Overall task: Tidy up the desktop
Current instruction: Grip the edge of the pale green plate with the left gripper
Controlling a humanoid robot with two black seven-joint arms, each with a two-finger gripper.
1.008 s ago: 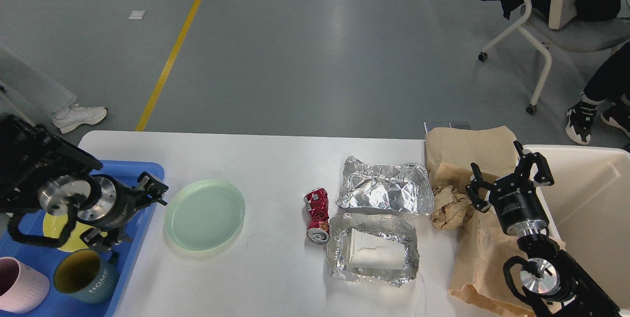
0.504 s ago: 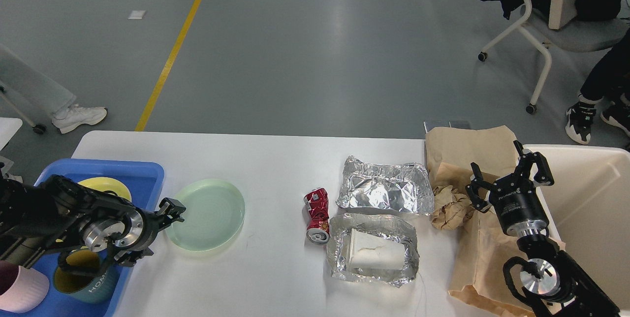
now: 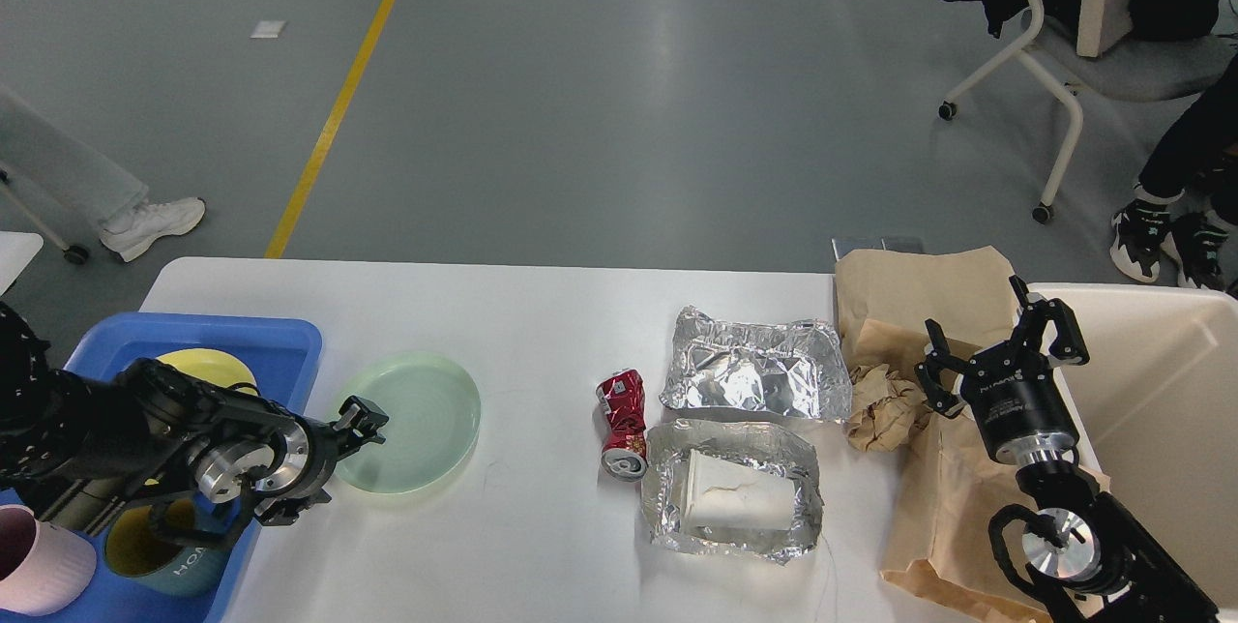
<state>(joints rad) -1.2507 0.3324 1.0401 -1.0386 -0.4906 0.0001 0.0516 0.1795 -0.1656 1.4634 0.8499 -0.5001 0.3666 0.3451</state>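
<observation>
White worktop (image 3: pixel 503 313): left fingers (image 3: pixel 360 420) at green plate (image 3: pixel 416 420), spread unclear; right fingers (image 3: pixel 1001 342) splayed open near crumpled paper (image 3: pixel 885 405).

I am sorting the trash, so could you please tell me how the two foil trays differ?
The rear foil tray looks empty, its crinkled foil floor exposed; the front foil tray holds a white paper cup lying on its side. The rear one sits beside the crumpled brown paper; the front one beside the crushed red can. Both are crumpled silver foil.

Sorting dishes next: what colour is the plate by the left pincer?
Pale translucent green plate, clearest in the head view.
</observation>
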